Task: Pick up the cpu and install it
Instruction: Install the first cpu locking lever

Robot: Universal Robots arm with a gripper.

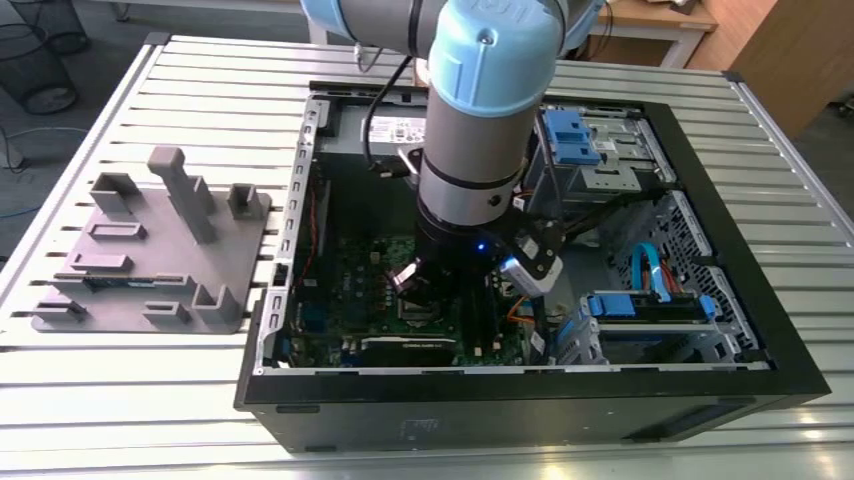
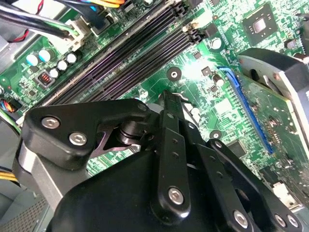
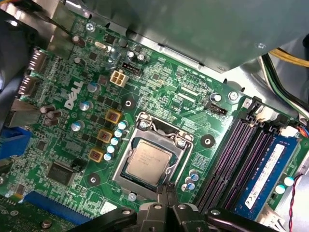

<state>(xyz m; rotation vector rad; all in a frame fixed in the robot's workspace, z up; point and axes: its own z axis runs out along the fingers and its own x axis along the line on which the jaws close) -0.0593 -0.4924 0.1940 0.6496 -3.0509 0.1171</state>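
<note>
- The black linkage of the gripper [image 2: 166, 104] is seen closest to the lens in the second wrist view, its bolted links crossing the lower half of the picture above the green motherboard [image 2: 203, 72].
- In the first wrist view the gripper [image 3: 166, 189] tip is seen narrowed to a point just at the edge of the socket [image 3: 152, 157]; the fingers appear drawn together with nothing between them.
- The cpu [image 3: 148, 159], pale and silvery, is seen lying flat inside the metal-framed socket on the motherboard [image 3: 159, 92], apparently seated.
- Dark memory slots [image 3: 241, 154] are noted beside the socket, with a blue memory stick [image 3: 265, 171] just beyond them.
- In the exterior view the arm [image 1: 481, 130] is seen reaching down into the open computer case [image 1: 747, 330], which lies on a slatted metal table [image 1: 147, 400].
- A gray plastic fixture [image 1: 154, 250] is noted on the table, at the exterior view's left, apart from the case.
</note>
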